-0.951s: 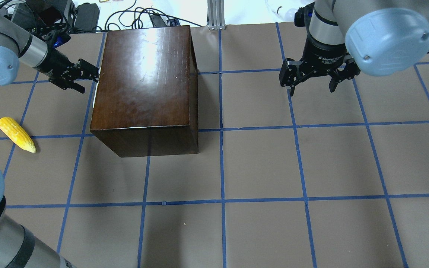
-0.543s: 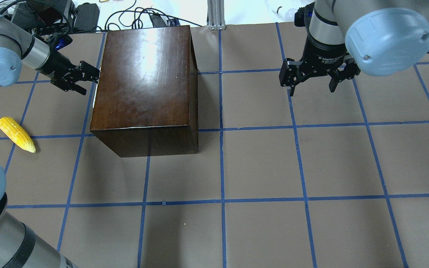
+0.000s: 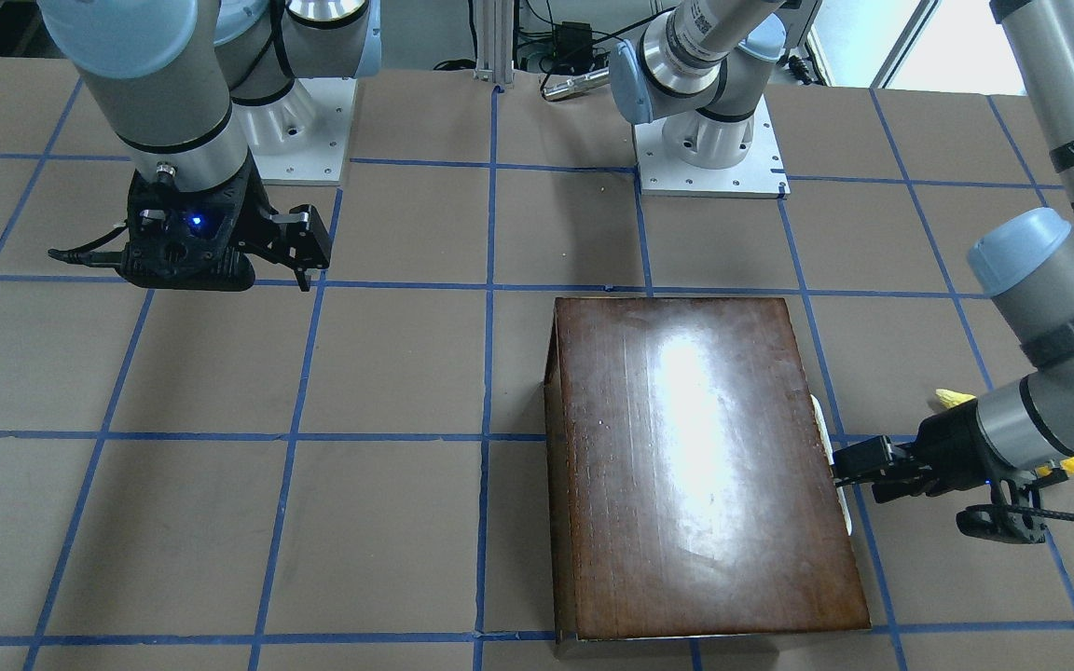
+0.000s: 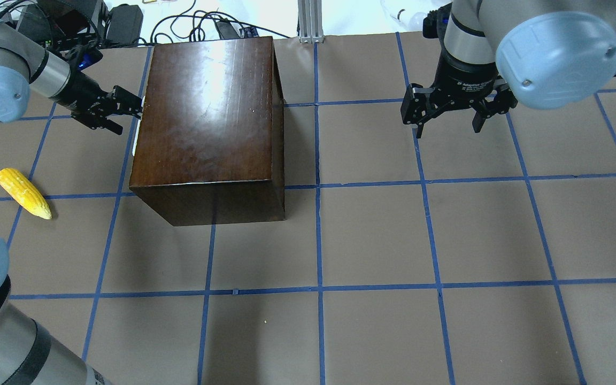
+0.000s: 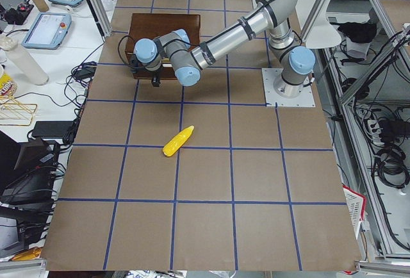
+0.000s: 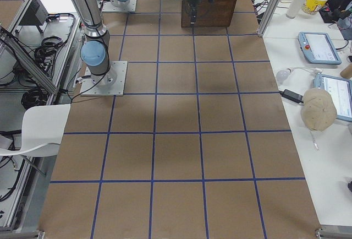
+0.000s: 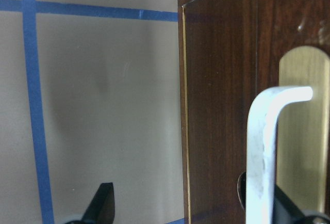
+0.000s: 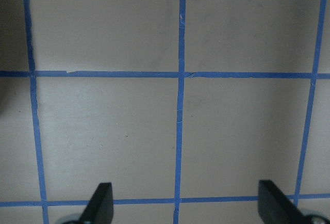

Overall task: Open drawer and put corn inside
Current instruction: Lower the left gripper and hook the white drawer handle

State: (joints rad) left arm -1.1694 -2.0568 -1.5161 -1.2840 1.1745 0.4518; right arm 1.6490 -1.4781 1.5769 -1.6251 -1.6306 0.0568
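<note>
The glossy dark-brown box [image 4: 206, 117] stands at the back left of the table, also seen in the front view [image 3: 705, 457]. The drawer is shut; its dark front panel [image 7: 221, 105] with a brass plate and pale handle [image 7: 263, 146] fills the right half of the left wrist view. My left gripper [image 4: 124, 109] is open at that face, its jaws on either side of the handle, also shown in the front view [image 3: 843, 466]. The yellow corn [image 4: 23, 192] lies on the table to the left of the box, toward its near end. My right gripper [image 4: 447, 122] is open and empty above the table.
The table is brown paper with a blue tape grid [image 8: 180, 74]. Cables and devices [image 4: 126, 21] lie beyond the far edge. In the front view the left arm hides most of the corn [image 3: 952, 399]. The arm bases [image 3: 709, 154] are bolted on the robot's side.
The left arm has shifted slightly by the box's left face; its gripper stays open at the drawer handle. The right arm, box and corn have not moved.
</note>
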